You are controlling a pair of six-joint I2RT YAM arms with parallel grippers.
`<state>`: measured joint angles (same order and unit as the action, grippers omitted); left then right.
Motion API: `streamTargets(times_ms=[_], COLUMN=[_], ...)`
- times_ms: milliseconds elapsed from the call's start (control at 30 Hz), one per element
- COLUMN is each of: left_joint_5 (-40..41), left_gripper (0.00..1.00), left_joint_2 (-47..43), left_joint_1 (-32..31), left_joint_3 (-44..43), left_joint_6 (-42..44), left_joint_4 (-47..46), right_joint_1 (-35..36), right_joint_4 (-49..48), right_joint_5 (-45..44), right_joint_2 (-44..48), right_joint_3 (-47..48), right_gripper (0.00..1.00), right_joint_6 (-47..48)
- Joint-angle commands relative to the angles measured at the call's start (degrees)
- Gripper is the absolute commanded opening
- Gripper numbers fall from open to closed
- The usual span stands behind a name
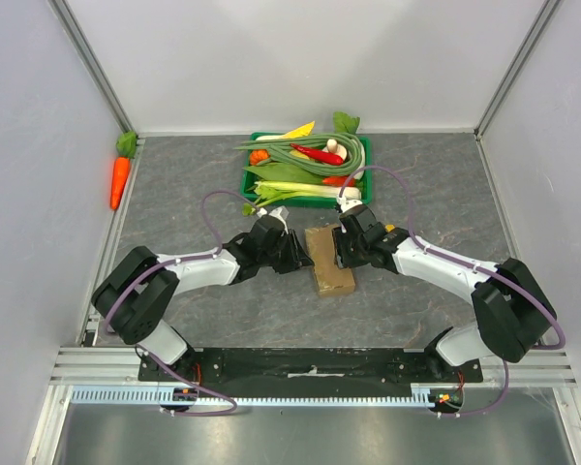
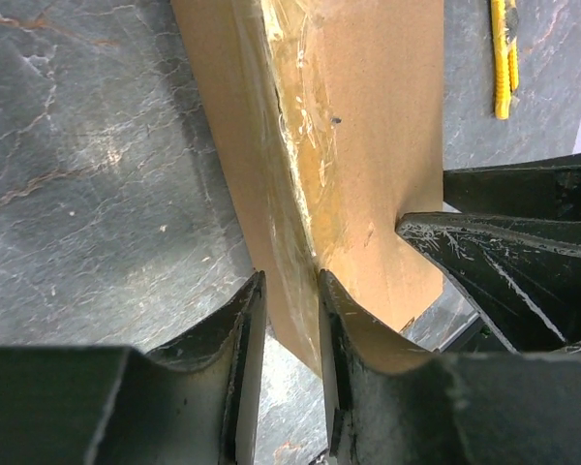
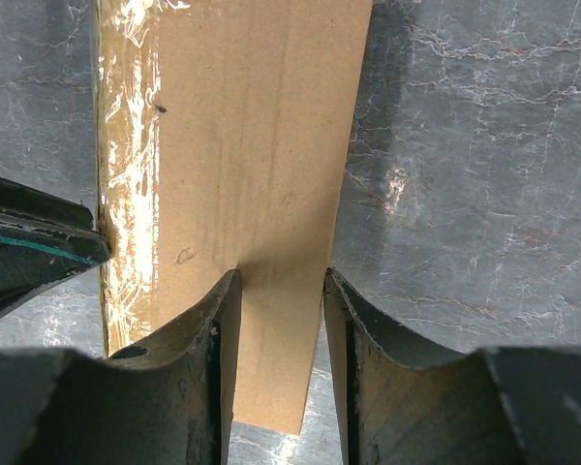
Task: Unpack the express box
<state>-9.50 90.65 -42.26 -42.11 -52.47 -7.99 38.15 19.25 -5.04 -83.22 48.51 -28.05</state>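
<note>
Both narrowly straddle the brown, tape-glossed express box (image 1: 330,267) — left fingers (image 2: 223,344), right fingers (image 3: 201,360).

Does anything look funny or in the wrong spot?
Yes: one carrot lies alone by the left wall, apart from the tray holding the other vegetables. The box has crinkled tape.

This is looking like a robot lab cell: white panels (image 1: 271,58) in an aluminium frame (image 1: 89,58) are walling in a table (image 1: 174,184), two arms (image 1: 198,269) are sitting bolted to a rail (image 1: 310,363), and a vegetable tray (image 1: 364,145) and box (image 1: 331,266) are lying as props.
</note>
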Motion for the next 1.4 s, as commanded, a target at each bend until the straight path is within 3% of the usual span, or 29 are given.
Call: streamTargets(times_ms=[0, 633, 1200, 1367], left_joint_5=[5.62, 10.9, 12.31, 10.38], left_gripper=[0.33, 0.33, 0.29, 0.35], left_joint_2=[-2.14, -1.53, -3.9, -4.34], left_joint_1=[-0.54, -2.3, -2.21, -2.21], left_joint_3=[-0.78, -3.51, -1.14, -1.13], left_joint_6=[2.63, 4.39, 10.01, 9.32], left_joint_4=[6.67, 15.81, 14.93, 12.83], right_joint_1=[-0.01, -0.09, -0.09, -0.09], right_joint_4=[2.9, 3.69, 3.87, 4.13], right_joint_5=[-2.87, -3.4, -3.4, -2.96], right_joint_2=[-1.68, -1.68, -2.03, -1.86], right_joint_3=[-2.11, -1.49, -0.7, -0.17], right_gripper=[0.43, 0.43, 0.43, 0.43], right_joint_6=[0.28, -1.04, -1.3, -1.39])
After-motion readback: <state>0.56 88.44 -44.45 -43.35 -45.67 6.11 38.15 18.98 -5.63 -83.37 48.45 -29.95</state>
